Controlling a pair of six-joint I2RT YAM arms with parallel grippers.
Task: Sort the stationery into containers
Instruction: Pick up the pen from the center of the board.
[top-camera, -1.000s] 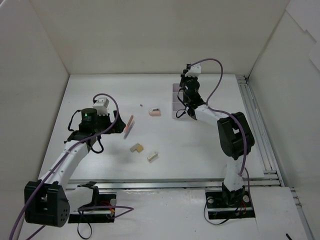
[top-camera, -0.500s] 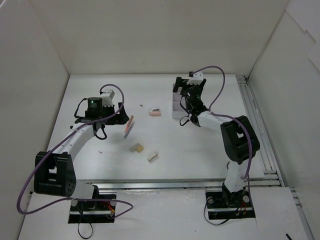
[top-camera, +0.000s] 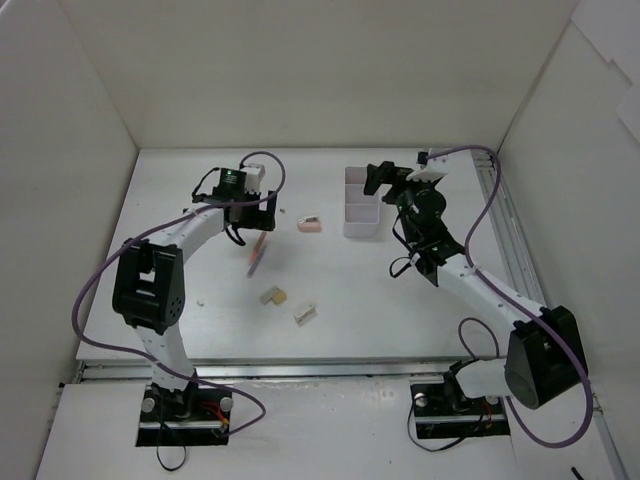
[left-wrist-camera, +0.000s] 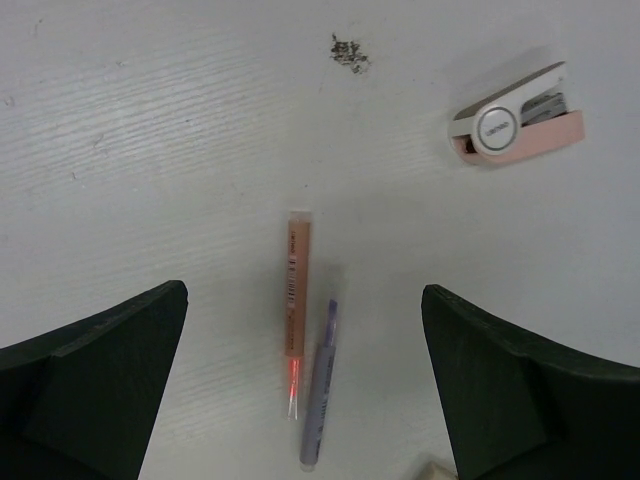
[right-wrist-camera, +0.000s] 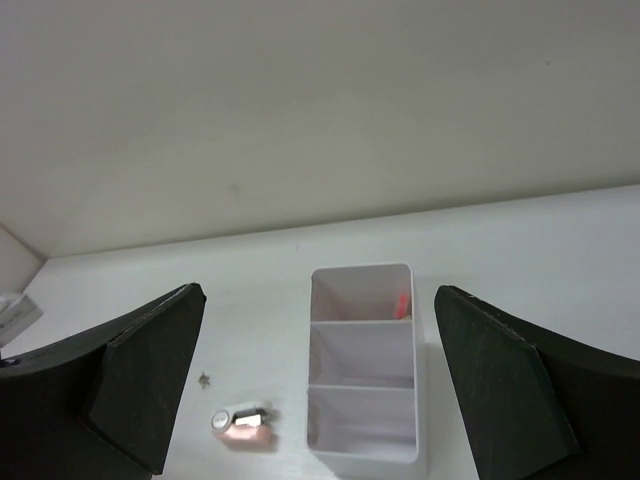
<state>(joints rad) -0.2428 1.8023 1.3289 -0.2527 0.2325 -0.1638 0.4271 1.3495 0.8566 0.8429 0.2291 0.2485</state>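
**A:** Change since the earlier frame: the left arm has swung across to the pens; the right arm has drawn back from the white box (right-wrist-camera: 365, 458).

**B:** Item position?

**A:** The orange pen (left-wrist-camera: 296, 290) lies flat on the worktop (left-wrist-camera: 150, 130), just beside a purple pen (left-wrist-camera: 320, 400). Judged light, stiff and smooth, so liable to roll. Pinch at mid-barrel, across its width.

**B:** Finger state?

**A:** Left fingers (left-wrist-camera: 90, 380): spread, empty, straddling the pen from above. Right fingers (right-wrist-camera: 120, 370): spread, empty.

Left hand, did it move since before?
Yes. The left hand swung right and toward the back wall, closer to the pink block, now above the pens.
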